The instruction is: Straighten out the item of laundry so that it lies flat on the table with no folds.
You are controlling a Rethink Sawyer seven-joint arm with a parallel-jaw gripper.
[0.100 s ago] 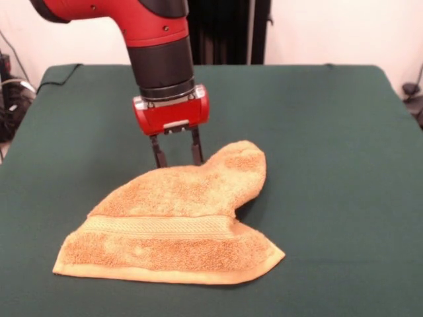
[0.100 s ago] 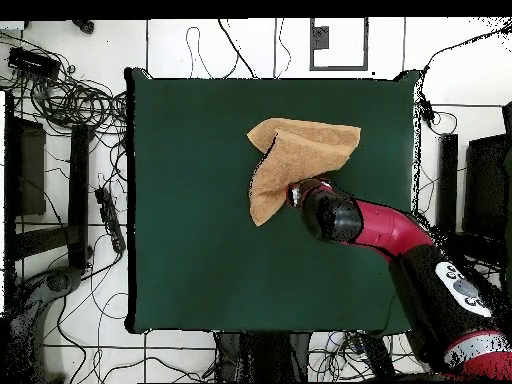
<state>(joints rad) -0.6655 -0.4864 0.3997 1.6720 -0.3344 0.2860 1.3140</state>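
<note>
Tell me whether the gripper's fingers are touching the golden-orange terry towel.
Cannot tell. In the front view the fingers drop behind the golden-orange terry towel's raised far edge, tips hidden; overhead, the arm covers the spot.

The towel [image 1: 173,228] lies on the table [image 1: 330,132], in the front view a little left of the middle and toward the near edge, with its long hem nearest the camera and a folded lobe reaching back and to the right. The gripper [image 1: 178,157] stands just behind the towel's far edge, beside that lobe, its fingers pointing down.
</note>
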